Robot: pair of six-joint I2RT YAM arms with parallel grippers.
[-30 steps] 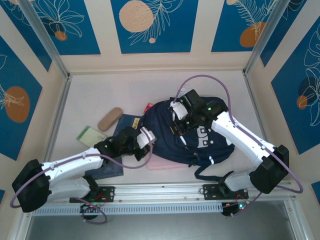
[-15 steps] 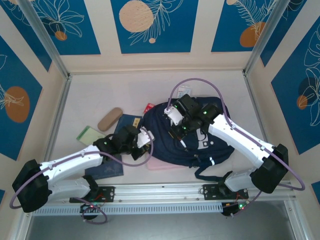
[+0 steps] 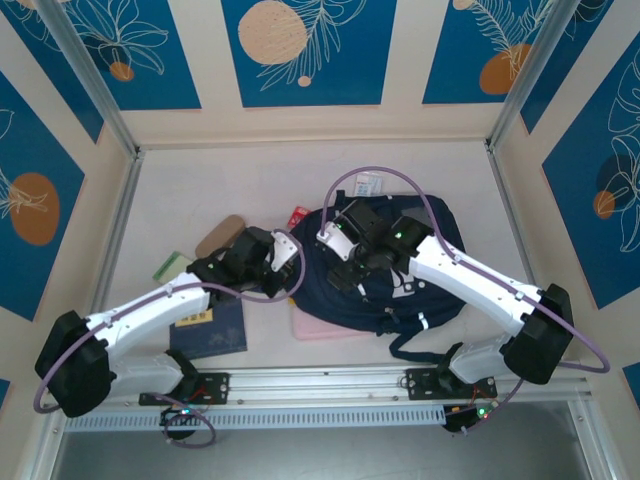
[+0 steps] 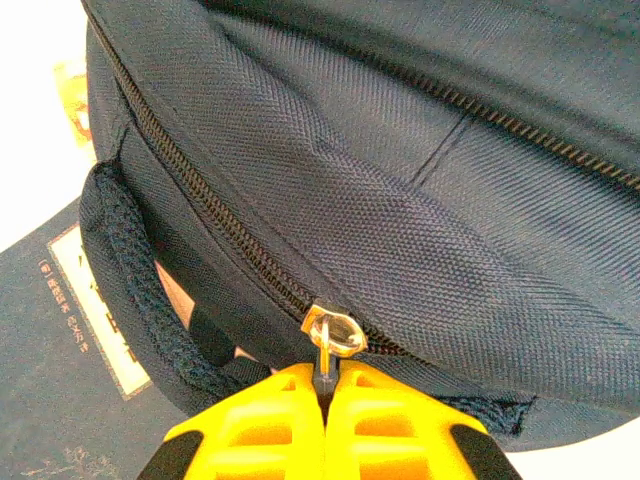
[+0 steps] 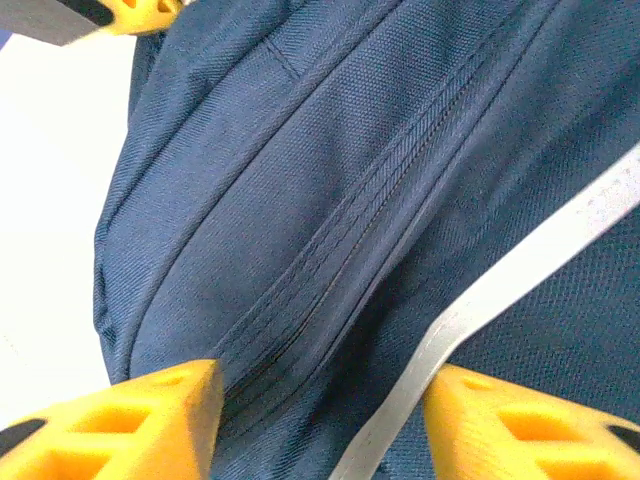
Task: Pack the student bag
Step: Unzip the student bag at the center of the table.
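From the overhead camera the student bag (image 3: pixel 420 275) lies flat on the right-centre of the desk (image 3: pixel 180 190). Its dark straps (image 3: pixel 420 345) trail toward the near edge, and a pink flat item (image 3: pixel 318 328) pokes out from under its near-left side. The left pincer (image 3: pixel 287 250) meets the bag's left edge and the right pincer (image 3: pixel 338 272) hangs over the bag's left half; from up here neither one's jaws can be read. Left of the bag lie a tan oblong case (image 3: pixel 222 234), a green booklet (image 3: pixel 172 264) and a navy booklet (image 3: pixel 210 326) with a yellow label, partly under the left arm. The left wrist camera supplies the detail: the yellow fingers (image 4: pixel 260 425) are pressed together on the brassy zipper pull (image 4: pixel 333 332) on the bag's zip line. The woven carry handle (image 4: pixel 125 280) sits just left of it, with the navy booklet beneath. The right wrist camera shows that pincer's own two fingers standing well apart, nothing held between them, above navy fabric crossed by a white stripe (image 5: pixel 500 290).
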